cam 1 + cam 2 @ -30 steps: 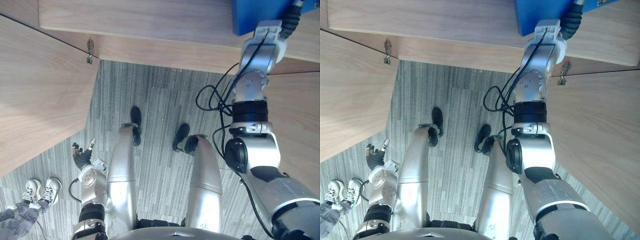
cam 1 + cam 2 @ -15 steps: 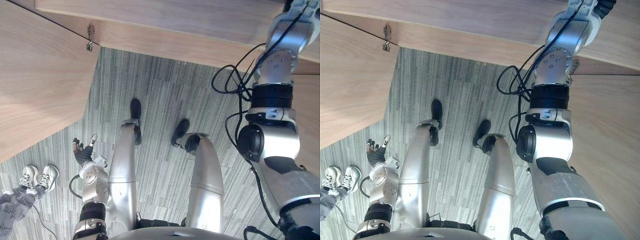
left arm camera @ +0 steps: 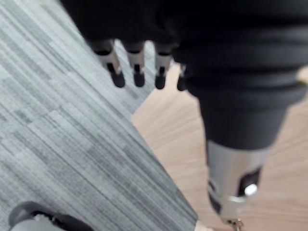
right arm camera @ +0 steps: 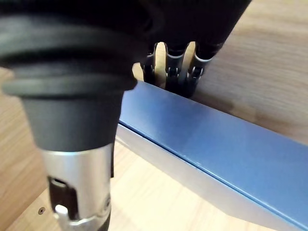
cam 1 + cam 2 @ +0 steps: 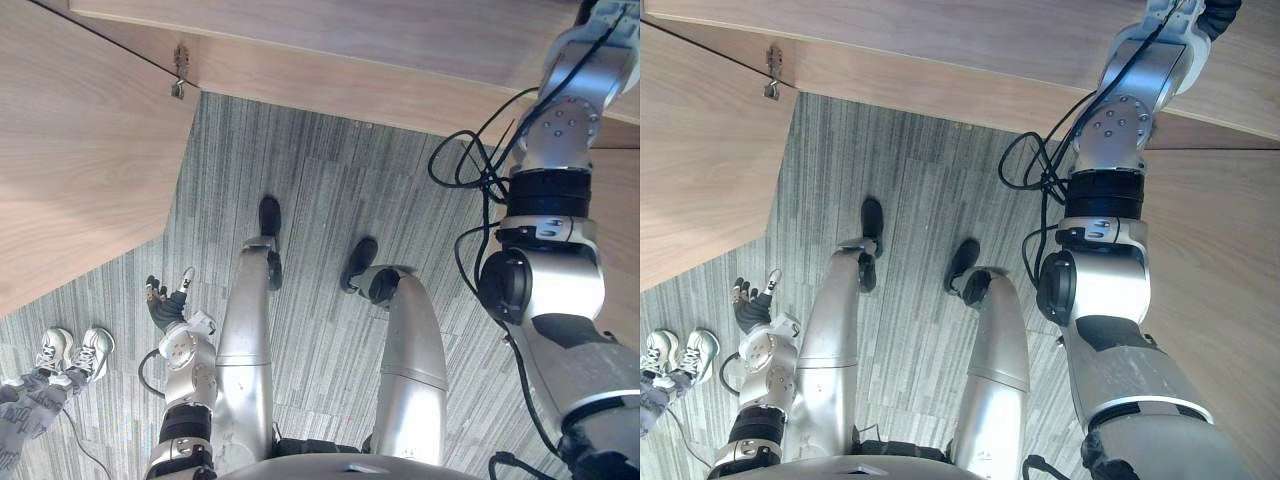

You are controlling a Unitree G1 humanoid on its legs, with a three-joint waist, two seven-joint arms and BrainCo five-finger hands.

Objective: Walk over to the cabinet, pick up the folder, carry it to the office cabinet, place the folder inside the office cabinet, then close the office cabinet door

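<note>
The blue folder [image 4: 216,144] lies flat on a wooden shelf of the office cabinet [image 5: 330,45]. My right arm reaches up into the cabinet past the top of the eye views. My right hand [image 4: 174,65] is over the folder with its fingers curled over the folder's far edge; their tips are hidden behind it, and its thumb [image 4: 79,192] stays on the near side. My left hand [image 5: 165,305] hangs low at my left side, fingers relaxed and holding nothing.
The cabinet's left door [image 5: 80,150] stands open on its hinge [image 5: 180,85]. The right door [image 5: 1220,300] is open beside my right arm. A person's white shoes [image 5: 75,350] stand on the grey carpet at lower left.
My right arm has pushed farther up into the cabinet, and the blue folder has passed beyond the top edge of the eye views. The left hand has stayed put.
</note>
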